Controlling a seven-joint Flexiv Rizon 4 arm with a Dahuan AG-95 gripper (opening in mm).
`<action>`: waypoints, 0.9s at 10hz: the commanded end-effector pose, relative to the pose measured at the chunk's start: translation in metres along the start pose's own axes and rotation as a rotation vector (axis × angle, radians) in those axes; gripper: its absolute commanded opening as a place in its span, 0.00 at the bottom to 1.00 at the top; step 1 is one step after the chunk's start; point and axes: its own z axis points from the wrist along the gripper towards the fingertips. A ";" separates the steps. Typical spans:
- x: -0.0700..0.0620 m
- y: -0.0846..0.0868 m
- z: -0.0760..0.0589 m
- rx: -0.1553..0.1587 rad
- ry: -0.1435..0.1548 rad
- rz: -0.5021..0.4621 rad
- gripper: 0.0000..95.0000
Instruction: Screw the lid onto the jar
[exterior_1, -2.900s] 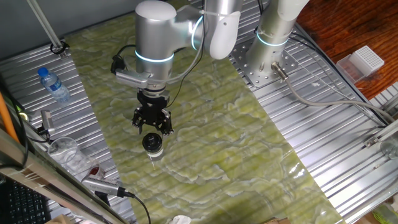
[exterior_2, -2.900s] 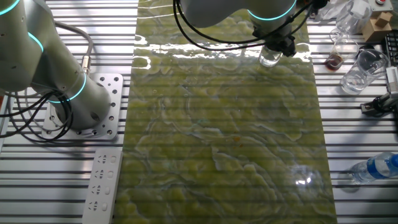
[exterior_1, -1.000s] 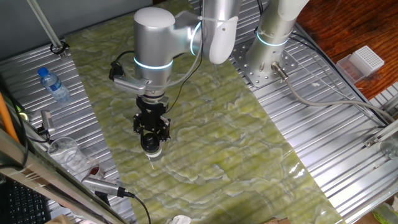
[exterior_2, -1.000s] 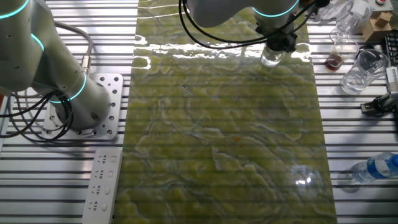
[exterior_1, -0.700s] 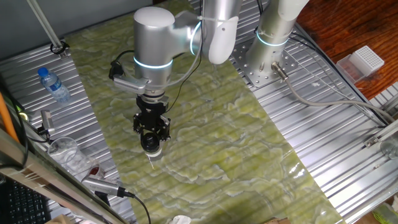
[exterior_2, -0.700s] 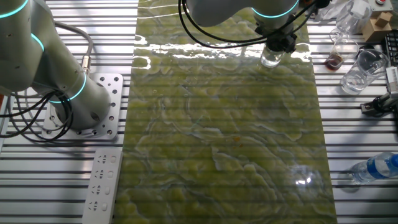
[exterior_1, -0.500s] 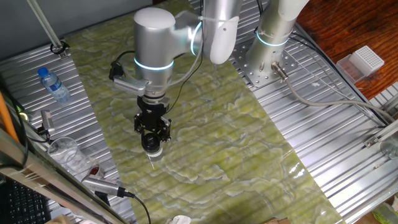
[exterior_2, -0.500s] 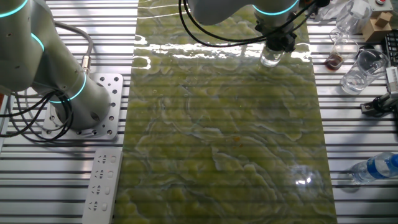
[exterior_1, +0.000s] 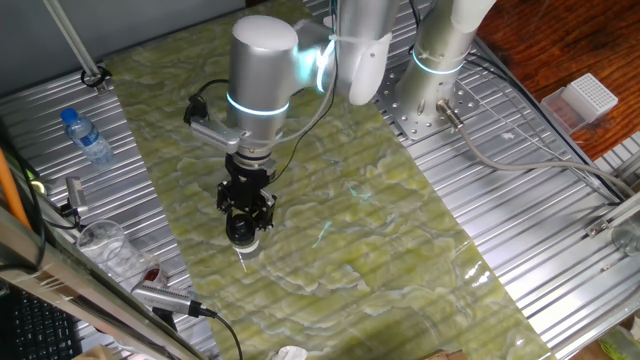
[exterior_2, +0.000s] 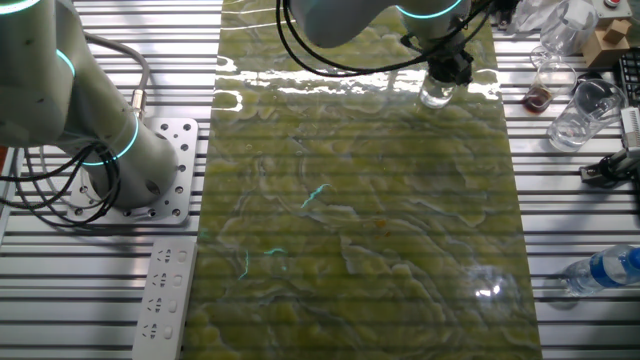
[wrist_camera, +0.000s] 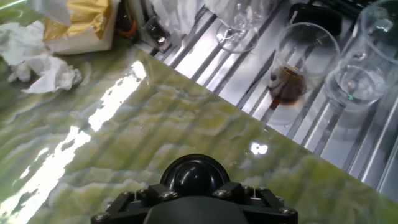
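Note:
The jar (exterior_1: 247, 246) is small clear glass and stands on the green mat near its front left edge. The black glossy lid (exterior_1: 242, 231) sits on top of it. My gripper (exterior_1: 246, 216) points down at a slant over it, its fingers closed against the lid's sides. From the other side, the jar (exterior_2: 435, 96) shows just under the gripper (exterior_2: 447, 72). The hand view looks down on the round lid (wrist_camera: 193, 173), with the gripper (wrist_camera: 194, 188) close around it; the jar's glass is hidden beneath.
A blue-capped plastic bottle (exterior_1: 86, 136) lies on the metal slats at left. Clear plastic cups (exterior_2: 580, 110) and a cup with brown residue (wrist_camera: 291, 76) stand beside the mat near the jar. Crumpled tissue (wrist_camera: 38, 59) lies further along. A second arm's base (exterior_1: 437, 72) stands behind.
The fingers were wider apart 2.9 s ago and have closed on the lid. In the last half second the arm's upper body swung right while the gripper stayed on the lid.

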 end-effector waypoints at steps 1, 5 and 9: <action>0.001 0.001 0.001 0.004 -0.022 0.029 0.40; 0.001 0.001 0.001 0.094 -0.021 0.112 0.40; 0.001 0.001 0.001 0.097 -0.028 0.166 0.40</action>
